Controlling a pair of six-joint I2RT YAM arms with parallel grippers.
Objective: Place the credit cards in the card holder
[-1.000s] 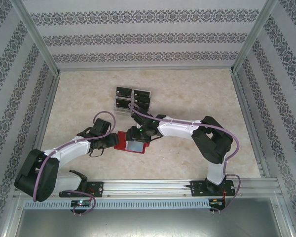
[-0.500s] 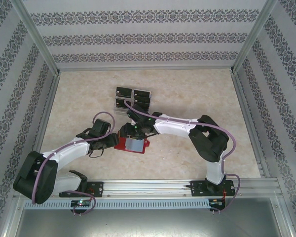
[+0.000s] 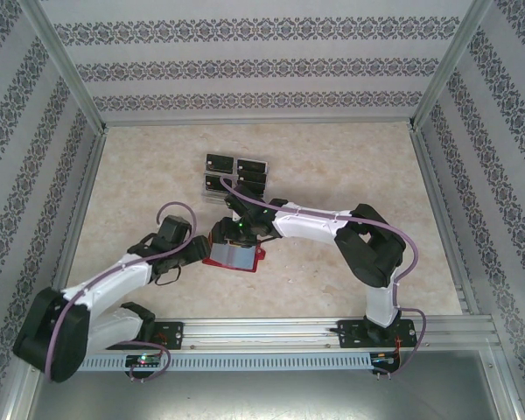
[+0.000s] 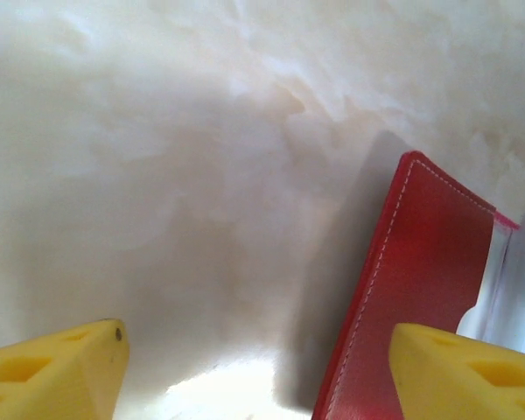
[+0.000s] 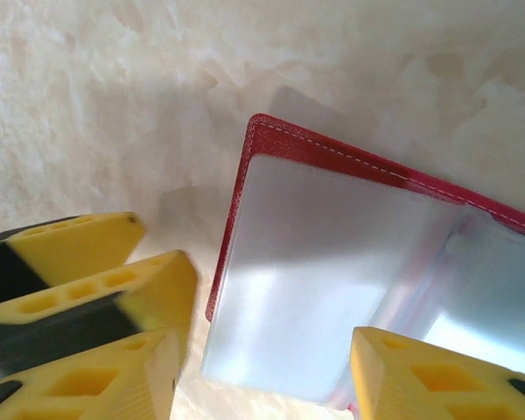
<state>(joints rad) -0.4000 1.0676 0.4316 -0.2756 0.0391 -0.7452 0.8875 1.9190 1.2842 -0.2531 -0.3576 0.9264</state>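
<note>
Surface: pale marbled table (image 3: 350, 175), patterned walls (image 3: 262, 66) all round, and both arms are reaching in to the middle.
Card holder: red card holder (image 3: 234, 255) lies open and flat on the table, long axis running left to right with a slight tilt.
Left pincer: left pincer (image 3: 201, 251) sits at the holder's left end with its jaws spread wide. From its wrist camera the red cover (image 4: 420, 262) is just inside one finger, and nothing is gripped.
Right pincer: right pincer (image 3: 230, 230) hangs over the holder's far edge, jaws part-way apart and straddling the clear sleeve (image 5: 315, 280). It isn't pinching the sleeve.
Credit cards: credit cards (image 3: 249, 166) are beyond the holder's far side, black, in two rows.
Containers: a clear tray (image 3: 203, 187) holds the cards. The sleeve under the right pincer looks empty.
What it turns on: the cards lie straight past the holder's far edge, so I'd say the right pincer is nearer to them and the left is placed to steady the cover.
</note>
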